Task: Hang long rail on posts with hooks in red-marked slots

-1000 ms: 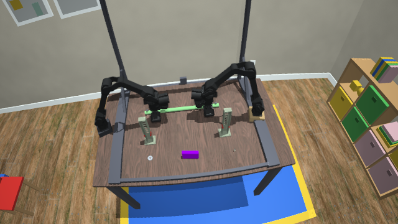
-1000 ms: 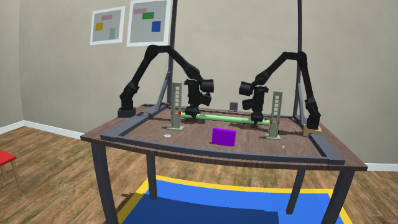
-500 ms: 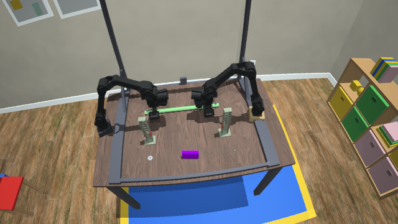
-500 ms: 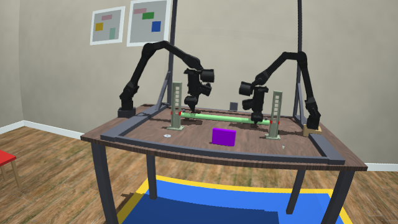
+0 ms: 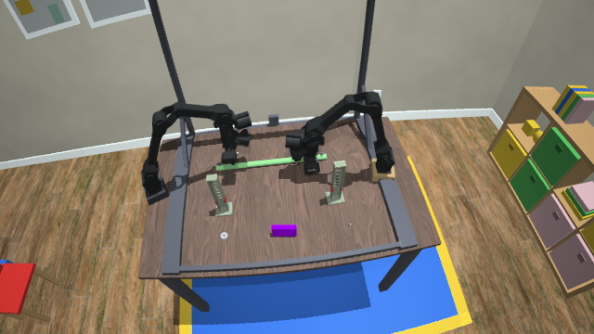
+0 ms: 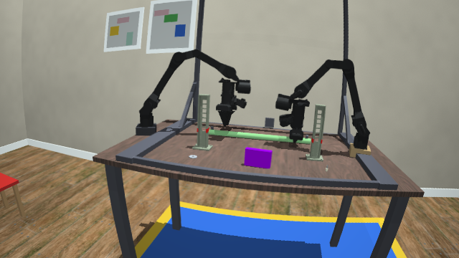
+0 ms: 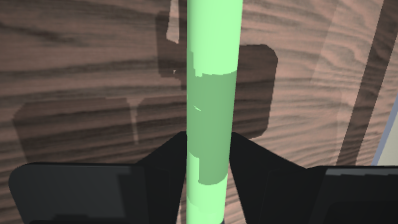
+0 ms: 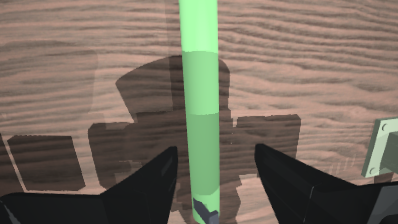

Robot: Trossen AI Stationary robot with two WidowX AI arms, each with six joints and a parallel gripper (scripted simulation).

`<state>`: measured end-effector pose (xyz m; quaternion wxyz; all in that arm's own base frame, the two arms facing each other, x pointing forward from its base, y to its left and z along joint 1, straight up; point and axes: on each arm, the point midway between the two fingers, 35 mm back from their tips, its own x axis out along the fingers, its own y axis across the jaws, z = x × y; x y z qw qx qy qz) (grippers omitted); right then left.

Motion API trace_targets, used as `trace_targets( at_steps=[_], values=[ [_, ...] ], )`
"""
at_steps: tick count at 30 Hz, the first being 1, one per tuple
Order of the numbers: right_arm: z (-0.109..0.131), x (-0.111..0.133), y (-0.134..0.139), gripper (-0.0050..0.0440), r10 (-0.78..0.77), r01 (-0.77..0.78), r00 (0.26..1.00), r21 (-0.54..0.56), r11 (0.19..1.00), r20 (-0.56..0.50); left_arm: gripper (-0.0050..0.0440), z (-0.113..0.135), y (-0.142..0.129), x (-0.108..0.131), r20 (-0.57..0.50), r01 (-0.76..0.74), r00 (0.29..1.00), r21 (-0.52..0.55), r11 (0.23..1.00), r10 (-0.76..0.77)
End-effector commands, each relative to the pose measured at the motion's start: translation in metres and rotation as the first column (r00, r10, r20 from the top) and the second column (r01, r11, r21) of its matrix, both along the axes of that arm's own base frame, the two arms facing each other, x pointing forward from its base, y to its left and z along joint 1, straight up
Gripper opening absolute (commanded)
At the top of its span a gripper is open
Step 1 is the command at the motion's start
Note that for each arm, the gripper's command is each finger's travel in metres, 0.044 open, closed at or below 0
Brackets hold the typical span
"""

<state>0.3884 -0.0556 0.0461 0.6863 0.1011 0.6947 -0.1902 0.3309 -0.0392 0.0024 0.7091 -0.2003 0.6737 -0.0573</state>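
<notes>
Our left wrist view cuts off the rail (image 5: 271,162) (image 6: 251,135) (image 7: 212,100) (image 8: 200,85) at top and bottom, and from above our left gripper (image 5: 311,171) (image 6: 295,141) (image 7: 208,134) hides its own contact. Only part of a dark hook (image 8: 205,212) shows below our right gripper (image 5: 228,160) (image 6: 225,125) (image 8: 216,152), and we can't tell whether the rail touches the table. Both our arms arch inward, wrists pointing down. Our left jaws are clamped on the rail near one end; our right ones stand partly open above it near the other, holding nothing. The rail runs between and beneath those right fingers, outside the slots of the right-side post (image 5: 217,192) (image 6: 203,118) (image 8: 371,150) and left-side post (image 5: 339,181) (image 6: 318,132).

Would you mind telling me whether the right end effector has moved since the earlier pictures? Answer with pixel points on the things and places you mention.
No: in the exterior view, the right end effector (image 5: 229,161) (image 6: 225,125) (image 8: 216,152) is still low at the rail (image 5: 269,162) (image 6: 251,135) (image 7: 215,30) (image 8: 200,30), judged against the nearby post (image 5: 213,178) (image 6: 199,118) (image 8: 372,155).
</notes>
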Motion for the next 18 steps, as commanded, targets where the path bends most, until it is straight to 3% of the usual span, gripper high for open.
trace_targets(
  at_steps=[1, 6, 12, 18],
  values=[
    [0.002, 0.006, 0.006, 0.0225, -0.01, 0.008, 1.0, -0.081, 0.997, -0.02, -0.005, 0.003, 0.0, 0.003, 0.019, 0.003, 1.0, -0.004, 1.0, -0.003],
    [-0.005, 0.006, 0.018, 0.0225, 0.007, -0.014, 0.999, -0.147, 0.989, -0.05, -0.005, 0.003, 0.0, 0.003, 0.019, 0.003, 1.0, -0.004, 1.0, -0.003],
    [-0.002, 0.003, 0.016, 0.0225, 0.008, -0.015, 0.999, -0.148, 0.989, -0.046, -0.005, 0.003, 0.0, 0.003, 0.019, 0.003, 1.0, -0.004, 1.0, -0.003],
    [-0.016, -0.001, 0.013, 0.0225, 0.005, -0.015, 0.997, -0.146, 0.989, -0.071, -0.005, 0.003, 0.0, 0.003, 0.019, 0.003, 1.0, -0.004, 1.0, -0.003]
  ],
)
